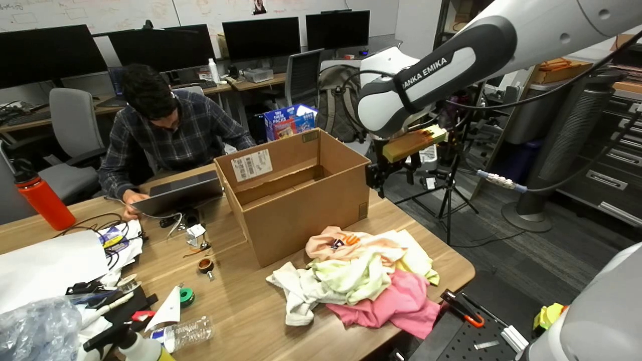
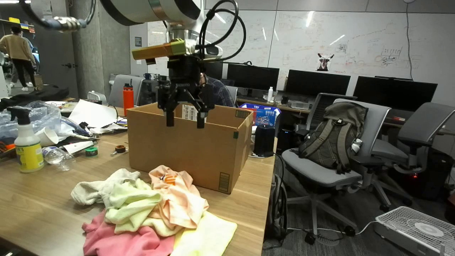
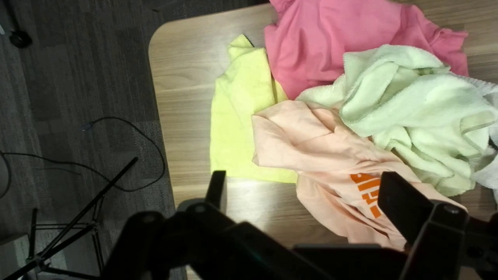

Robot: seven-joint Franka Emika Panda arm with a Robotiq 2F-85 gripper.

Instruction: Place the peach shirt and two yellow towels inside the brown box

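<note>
Gripper (image 2: 185, 122) points down, jaws spread wide, only air between the fingertips. In an exterior view it shows in front of the brown cardboard box (image 2: 170, 149), well above the cloths.

Cloth heap lies outside the box, on the wooden table (image 1: 261, 341). Peach shirt (image 3: 330, 151) crumpled, orange print facing up, draped over part of a bright yellow towel (image 3: 241, 132); that towel lies fairly flat near the table's rounded corner. Pale yellow-green towel (image 3: 420, 101) bunched against the shirt, partly over a bright pink cloth (image 3: 330, 35). Whitish cloth (image 1: 296, 291) touches the pale yellow-green towel. Shirt sits just beside the box wall; whether the two touch is hard to tell from these angles.

Box upright, top open, white printed label (image 1: 252, 165) on its inner side.

Elsewhere: man (image 1: 185, 135) in dark plaid, head bowed, at a laptop (image 1: 188, 193) next to the box. Orange-red water bottle (image 2: 128, 97) upright among papers. Spray bottle (image 2: 28, 153) with yellow label stands beside a clear plastic bottle (image 2: 58, 158) on its side; green tape roll (image 2: 91, 152) near. Backpack (image 2: 334, 138) rests on a gray chair (image 2: 309, 174).
</note>
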